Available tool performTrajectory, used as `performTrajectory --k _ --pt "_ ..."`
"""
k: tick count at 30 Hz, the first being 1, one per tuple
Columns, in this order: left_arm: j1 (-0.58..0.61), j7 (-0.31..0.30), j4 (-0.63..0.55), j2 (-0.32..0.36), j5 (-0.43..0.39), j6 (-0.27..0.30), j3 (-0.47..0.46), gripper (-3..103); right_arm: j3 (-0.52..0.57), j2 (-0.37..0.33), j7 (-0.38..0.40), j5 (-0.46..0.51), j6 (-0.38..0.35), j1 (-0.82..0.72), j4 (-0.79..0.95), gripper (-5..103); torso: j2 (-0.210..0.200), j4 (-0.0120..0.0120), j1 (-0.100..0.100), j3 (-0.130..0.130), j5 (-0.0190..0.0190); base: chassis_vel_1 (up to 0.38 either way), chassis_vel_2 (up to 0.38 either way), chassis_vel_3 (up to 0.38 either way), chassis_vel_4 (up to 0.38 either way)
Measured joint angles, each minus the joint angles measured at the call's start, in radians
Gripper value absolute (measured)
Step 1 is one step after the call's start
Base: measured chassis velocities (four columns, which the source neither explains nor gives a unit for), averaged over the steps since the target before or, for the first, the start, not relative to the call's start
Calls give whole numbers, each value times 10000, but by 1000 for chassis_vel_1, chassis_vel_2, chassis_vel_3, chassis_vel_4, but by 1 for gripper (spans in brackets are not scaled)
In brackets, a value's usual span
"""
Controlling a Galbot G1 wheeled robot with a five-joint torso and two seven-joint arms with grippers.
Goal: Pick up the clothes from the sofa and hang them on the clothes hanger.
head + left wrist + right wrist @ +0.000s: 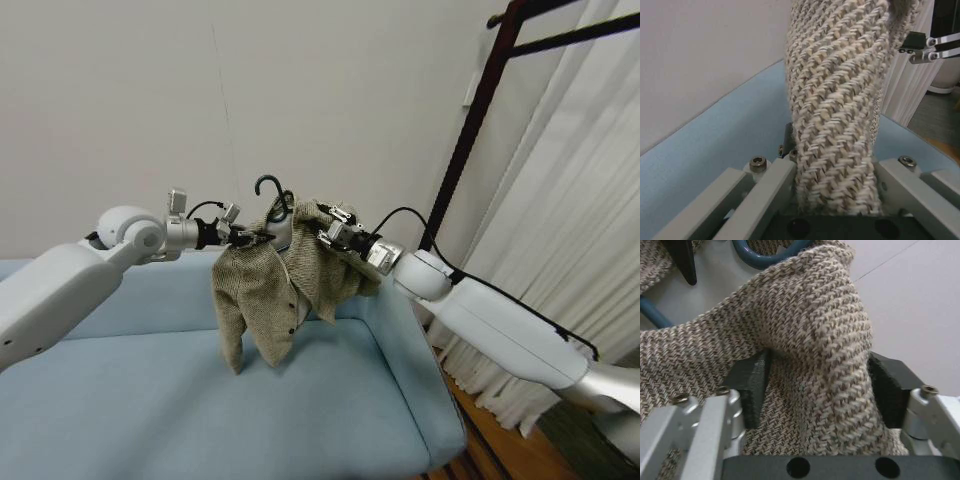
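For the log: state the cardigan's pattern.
The cardigan: tan herringbone knit, clearest in left wrist view.

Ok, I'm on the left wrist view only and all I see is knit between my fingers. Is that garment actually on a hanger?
Observer: Yes. The sweater is draped on a hanger, and the hanger hook sticks up free above the collar.
Operator: Does the right hand have a grip too?
Observer: It doesn't. The right hand is opening around a fold of knit, with one dark pad on each side.
Operator: And where's the rack?
Observer: The dark rack stands off to the robot's right, past the end of the sofa. The hook isn't on it yet.
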Motion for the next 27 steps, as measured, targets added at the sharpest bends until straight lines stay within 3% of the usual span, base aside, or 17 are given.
performTrajectory --k 1,2,4,6,7,8,10,12,14,18,21,23,27 --pt "-2 64 -16 28 111 -41 26 8 -19 -142 -230 364 0 92 47 59 0 0 0 0 0 0 0 0 0" --pt "-2 192 -24 81 333 -113 63 8 -36 -353 -604 968 0 274 114 70 0 0 0 0 -1 0 0 0 0" --pt "-2 228 -26 101 417 -133 77 8 -40 -445 -742 1236 0 360 149 70 0 0 0 0 -1 0 0 0 0" --pt "-1 287 -24 159 608 -171 115 8 -40 -729 -1176 2114 1 626 303 81 0 1 0 -1 -1 0 0 0 0" --pt "0 305 -8 177 680 -186 121 8 -39 -903 -1345 2517 -44 750 476 81 0 1 0 0 -2 0 0 0 0" --pt "1 321 15 194 737 -194 121 8 -39 -1099 -1474 2922 -149 855 705 91 0 1 0 0 -3 0 0 0 0" --pt "1 355 27 209 783 -202 121 8 -47 -1242 -1535 3224 -241 918 888 91 0 0 0 -1 -3 0 0 0 0" --pt "-12 490 36 263 937 -255 121 8 -92 -1487 -1573 3767 -436 1031 1193 99 1 -1 -1 -1 -3 0 0 0 0" --pt "-56 653 -13 366 1144 -340 147 8 -56 -1777 -2028 4784 -994 1265 1267 100 1 -1 -1 -1 -1 0 0 0 0" --pt "-60 978 -44 447 1581 -506 184 8 -6 -1820 -2812 5625 -1492 1610 951 100 1 -2 -1 -2 -1 0 0 0 0" --pt "-76 1910 16 598 2312 -1297 299 8 -528 -1638 -3135 7133 -2320 2323 403 100 0 4 1 0 -1 0 0 0 0" --pt "-91 2090 37 619 2398 -1478 326 8 -588 -1619 -3154 7379 -2528 2415 382 100 0 4 1 0 -2 0 0 0 0" --pt "-138 2919 -5 754 2965 -2056 340 8 -1177 -1507 -3416 8675 -4318 3126 320 100 0 -1 -1 -1 -4 0 0 0 0"
